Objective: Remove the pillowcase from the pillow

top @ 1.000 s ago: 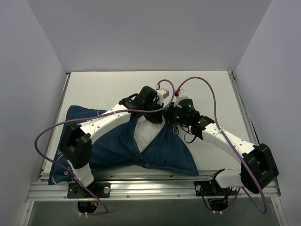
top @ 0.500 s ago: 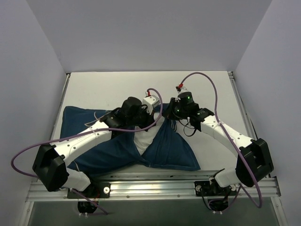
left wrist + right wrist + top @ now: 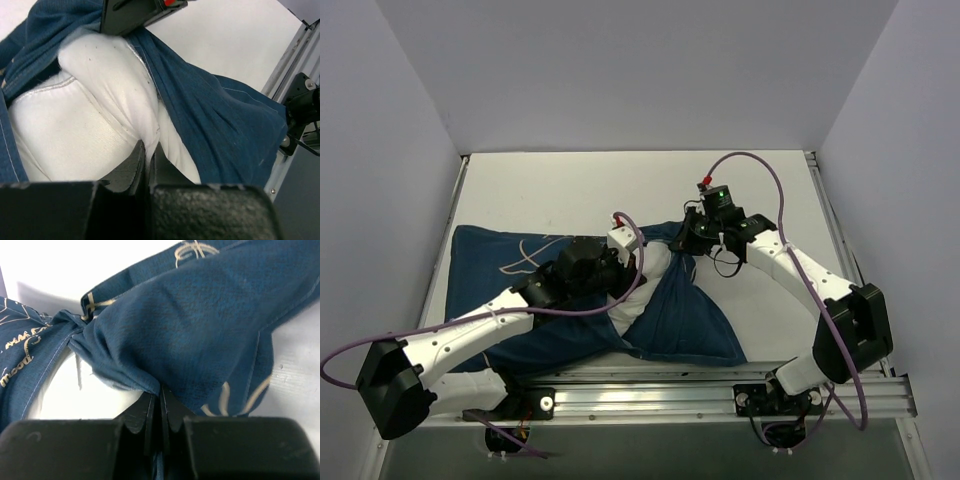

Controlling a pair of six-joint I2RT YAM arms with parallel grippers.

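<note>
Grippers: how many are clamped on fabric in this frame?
2. The left gripper pinches a fold of the white pillow where it shows through the pillowcase opening. The right gripper pinches a bunched edge of that pillowcase. Neither is hidden.

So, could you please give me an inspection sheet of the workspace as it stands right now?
Surface: white table, bare at the far side.
Job's things: navy pillowcase covers most of the white pillow, which bulges out of its opening.
Clutter: nothing seen.
Grippers: left jaws shut on a fold of the pillow; right jaws shut on bunched pillowcase fabric.
Cables: purple cables loop off both arms; the left one passes over the pillowcase.
Surroundings: plain pale walls on three sides; metal rail along the near edge.
</note>
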